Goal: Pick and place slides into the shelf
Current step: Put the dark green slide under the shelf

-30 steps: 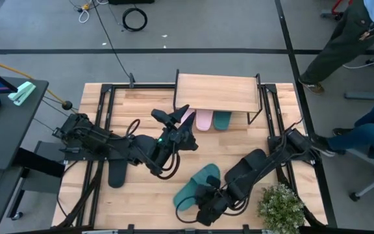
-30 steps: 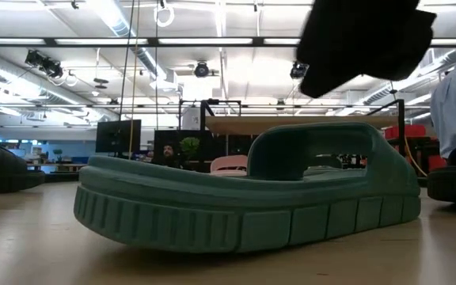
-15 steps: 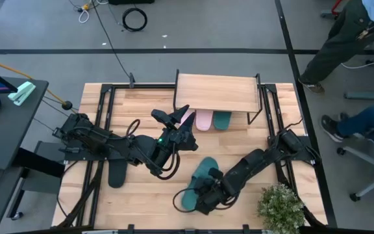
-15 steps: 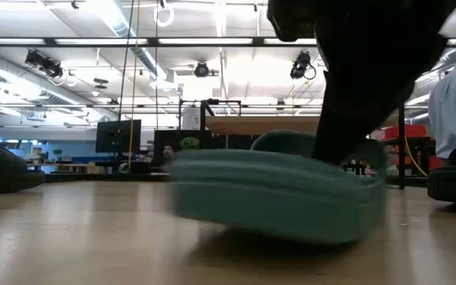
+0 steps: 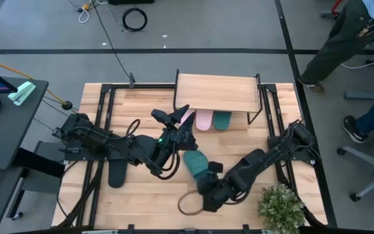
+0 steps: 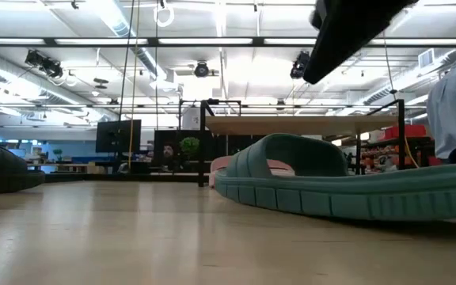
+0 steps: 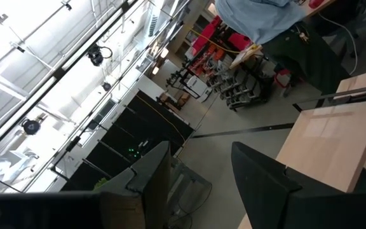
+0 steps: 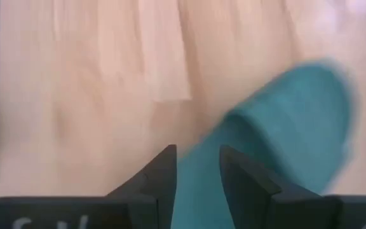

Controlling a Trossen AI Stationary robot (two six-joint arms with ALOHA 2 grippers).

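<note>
A teal slide (image 5: 194, 162) lies slantwise on the table's middle; its strap (image 6: 291, 154) shows in the low view. My right gripper (image 5: 208, 175) is at its near-right end, part open above it. Under the shelf (image 5: 216, 93) sit a pale pink slide (image 5: 204, 120) and a second teal slide (image 5: 223, 120). A black slide (image 5: 117, 174) rests on the table's left. My left gripper (image 5: 171, 114) hovers open just left of the shelf, its fingers tipped up toward the room. A pink sliver (image 5: 188, 117) shows beside it. My right gripper hovers above the teal slide at its end away from the strap (image 8: 199, 181). The fingers come slanting from the table's near right. The slide sits low and level on the tabletop.
A potted plant (image 5: 280, 207) stands at the near right corner, close to my right arm. The shelf's black legs (image 5: 260, 107) frame the space under its plank. Seated and standing people are beyond the table's right edge. Bare wood lies between the teal slide and the shelf.
My right gripper has moved from the near edge toward the shelf and is above the teal slide. The slide has travelled toward the far side and swung about, so its strap end now points far-left instead of far-right.
</note>
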